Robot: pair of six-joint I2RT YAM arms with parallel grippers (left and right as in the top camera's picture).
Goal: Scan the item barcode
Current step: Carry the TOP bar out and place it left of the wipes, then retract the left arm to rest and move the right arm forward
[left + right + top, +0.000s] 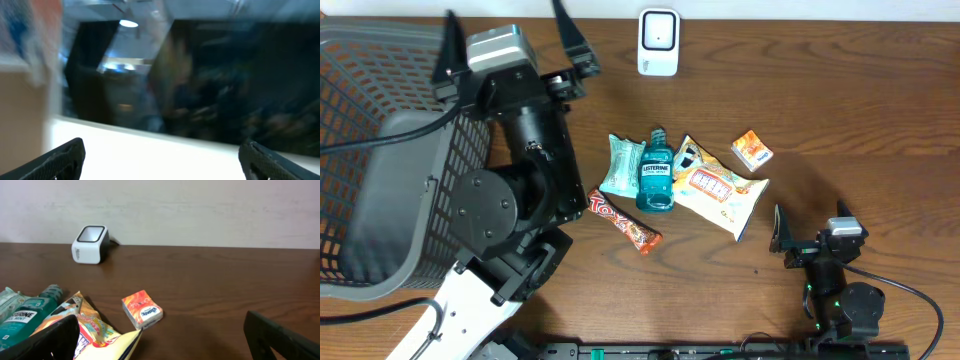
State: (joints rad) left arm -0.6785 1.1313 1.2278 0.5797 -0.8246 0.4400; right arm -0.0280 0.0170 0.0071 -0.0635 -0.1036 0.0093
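Right gripper (808,215) rests low, its matte black jaws spread and empty. Beyond it, on the dark wooden surface (840,110), lie a crinkly snack bag (720,188), a teal plastic mouthwash bottle (656,172) and a boxy orange tissue pack (752,150). Farther off stands a rounded white scanner (658,42). Left gripper (163,145) hangs released by the grey mesh basket (380,80).

Mock shop checkout, staged in a lab or test room. Brown wooden worktop (860,100) against a plain pale wall (200,210); barcode scanner (658,42) at the far edge, grey mesh shopping basket (360,150) on the left, packaged goods in the middle: mouthwash bottle (656,172), snack bag (720,188), chocolate bar (625,222).
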